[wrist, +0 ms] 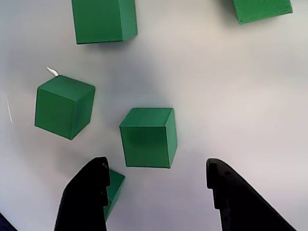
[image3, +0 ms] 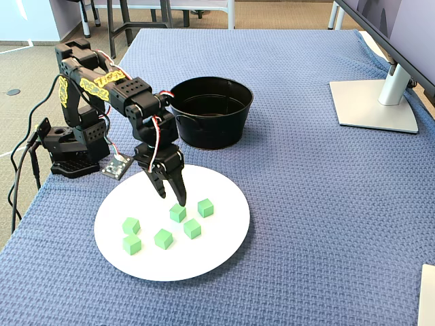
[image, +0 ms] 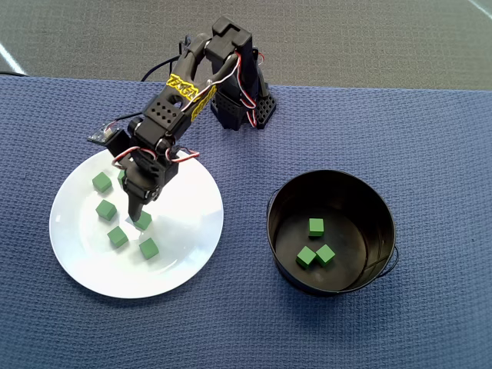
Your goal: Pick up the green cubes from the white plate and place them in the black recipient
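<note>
Six matte green cubes (image3: 178, 213) (sharp-edged, identical) lie scattered on the glossy white plate (image3: 224, 238) near the bench's front-left corner in the fixed view; three more sit inside the black recipient (image: 377, 207). Fingers (wrist: 101, 178) spread, empty, above one cube.

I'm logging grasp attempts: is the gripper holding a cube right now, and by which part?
Nothing is held. The gripper is open above the white plate, with a green cube just ahead of its fingertips, untouched.

Black printed arm (image3: 102, 95), yellow patterned stickers, red-and-white wires, pointed black claw (image3: 172, 195).
</note>
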